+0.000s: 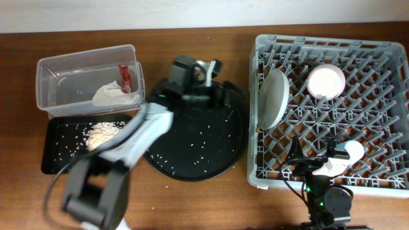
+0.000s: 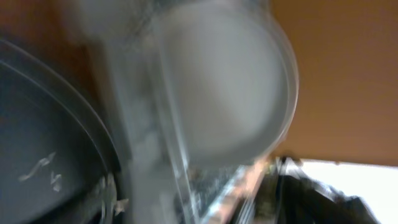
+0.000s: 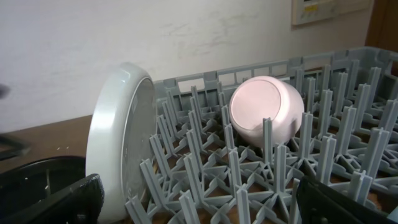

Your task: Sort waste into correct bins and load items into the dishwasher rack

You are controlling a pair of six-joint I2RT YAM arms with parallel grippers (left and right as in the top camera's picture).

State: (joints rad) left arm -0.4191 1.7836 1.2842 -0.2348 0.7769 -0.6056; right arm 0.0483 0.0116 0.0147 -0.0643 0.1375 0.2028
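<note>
My left gripper is at the far rim of the round black tray and is opening. The pale plate shows large in the blurred left wrist view. The grey dishwasher rack stands at the right. It holds the pale plate on edge and the pinkish-white bowl on its side. My right gripper is open and empty over the rack's near side. The right wrist view shows its fingers, the plate, the bowl and the rack. The chopsticks are out of view.
The clear tub at the back left holds the white napkin and the red wrapper. The shallow black tray in front of it holds a heap of rice scraps. The large round black tray carries scattered grains.
</note>
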